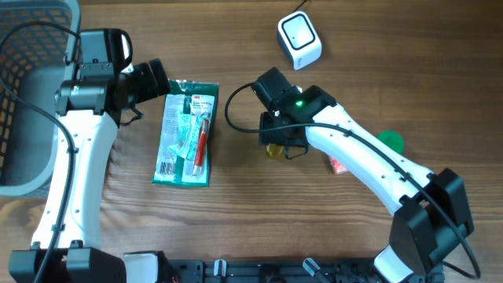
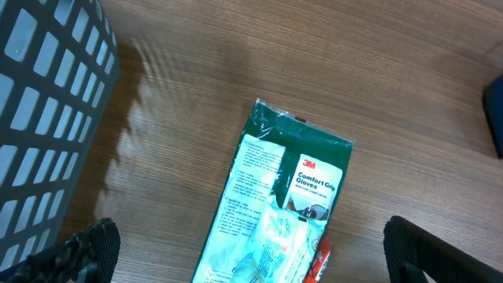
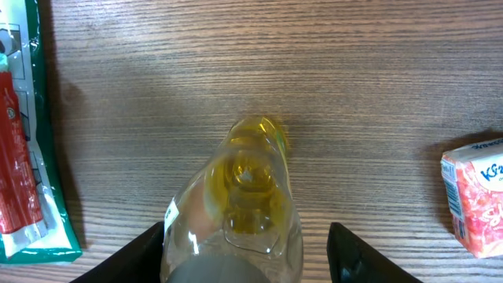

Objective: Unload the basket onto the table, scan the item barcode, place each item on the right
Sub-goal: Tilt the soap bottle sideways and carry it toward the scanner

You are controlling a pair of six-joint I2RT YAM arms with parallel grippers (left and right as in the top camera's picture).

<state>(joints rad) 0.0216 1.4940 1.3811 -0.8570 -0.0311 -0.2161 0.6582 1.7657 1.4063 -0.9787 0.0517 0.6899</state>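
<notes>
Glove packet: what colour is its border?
The glove packet border is dark green; clearest in left wrist view.

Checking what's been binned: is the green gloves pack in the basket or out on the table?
Out. The gloves pack lies flat on the table, to the right of the basket and apart from it.

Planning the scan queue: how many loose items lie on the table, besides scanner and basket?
4: glove pack left of centre, yellowish bottle between the closing right gripper, pink carton beside it, green object partly behind the right arm; others may hide there.
</notes>
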